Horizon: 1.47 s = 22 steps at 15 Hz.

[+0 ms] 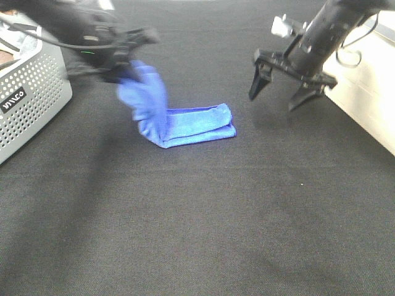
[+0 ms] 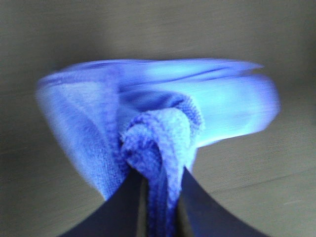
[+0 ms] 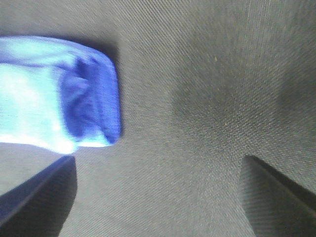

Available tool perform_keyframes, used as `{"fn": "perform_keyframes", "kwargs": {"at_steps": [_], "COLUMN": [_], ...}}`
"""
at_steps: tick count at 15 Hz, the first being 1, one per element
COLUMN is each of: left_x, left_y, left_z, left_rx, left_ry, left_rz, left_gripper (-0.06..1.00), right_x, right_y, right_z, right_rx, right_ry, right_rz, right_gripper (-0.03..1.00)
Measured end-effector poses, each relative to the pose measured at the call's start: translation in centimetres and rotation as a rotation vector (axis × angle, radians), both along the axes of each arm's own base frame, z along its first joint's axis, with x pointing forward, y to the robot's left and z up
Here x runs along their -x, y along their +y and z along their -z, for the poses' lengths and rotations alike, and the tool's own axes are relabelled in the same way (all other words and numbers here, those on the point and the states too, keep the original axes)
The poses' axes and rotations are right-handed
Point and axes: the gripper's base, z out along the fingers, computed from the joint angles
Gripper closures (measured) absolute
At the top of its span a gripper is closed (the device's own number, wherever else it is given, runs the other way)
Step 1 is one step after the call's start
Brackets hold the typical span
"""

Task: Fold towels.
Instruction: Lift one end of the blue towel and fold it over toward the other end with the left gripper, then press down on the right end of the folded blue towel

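The left gripper (image 1: pixel 125 73) is pinched tight on one end of the blue towel (image 1: pixel 197 123). A bunch of cloth is squeezed between its two fingers (image 2: pixel 118 212), and that end hangs in the air right under it. The rest of the towel lies flat on the black table (image 1: pixel 197 234), stretching away from this gripper toward the right gripper (image 1: pixel 272 102). It is a long thin strip with more than one layer, so I think it has been folded the long way. I think the end is held up so it can be carried over the flat part and laid on top, to make the towel shorter.

The right gripper is wide open and holds nothing. It hangs above the table, near the far end of the towel but not touching it. That end sits just off to one side of its open fingers. Maybe it waits there to stay out of the way, or to press that end down. The grey basket (image 1: pixel 31 92) sits behind the left gripper, on the side away from the towel, and has no part in this fold
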Motion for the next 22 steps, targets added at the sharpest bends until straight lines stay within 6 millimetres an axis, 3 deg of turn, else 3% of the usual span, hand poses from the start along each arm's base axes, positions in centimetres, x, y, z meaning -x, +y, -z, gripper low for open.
{"fn": "perform_keyframes", "kwargs": {"at_steps": [3, 4, 6, 8, 12, 13, 14, 19, 22], "left_x": [-0.7, -0.9, -1.1, -1.2, -1.7, -2.0, -2.0, -3.5, -4.1], "left_y": [-3.9, -5.0, -6.9, -7.6, -7.5, -6.5, -6.5, 0.6, 3.9], "left_z": [2.1, 2.7, 2.8, 2.6, 1.9, 0.4, 0.4, -6.5, -8.1], "left_rx": [0.052, 0.060, 0.107, 0.160, 0.198, 0.164, 0.164, 0.029, 0.024], "left_ry": [0.019, 0.020, 0.011, 0.000, -0.046, -0.120, -0.120, -0.379, -0.415], "left_rz": [0.031, 0.046, 0.050, 0.015, -0.021, 0.018, 0.018, 0.025, -0.048], "left_gripper": [0.79, 0.68, 0.37, 0.22, 0.20, 0.20, 0.20, 0.20, 0.20], "right_x": [0.3, 0.4, 0.6, 0.9, 1.3, 1.6, 1.6, 1.9, 2.5], "right_y": [0.0, -0.1, -0.1, -0.1, 0.1, 0.6, 0.6, 4.3, 9.5], "right_z": [-2.1, -2.6, -3.1, -4.2, -5.0, -5.2, -5.2, -6.5, -3.0], "right_rx": [-0.006, -0.008, -0.009, -0.012, -0.039, -0.096, -0.096, -0.469, -0.595], "right_ry": [-0.044, -0.052, -0.057, -0.068, -0.063, -0.046, -0.046, -0.078, 0.000], "right_rz": [0.000, -0.001, -0.003, -0.007, -0.025, -0.053, -0.053, -0.177, -0.291], "right_gripper": [0.14, 0.14, 0.14, 0.14, 0.14, 0.14, 0.14, 0.16, 0.17]}}
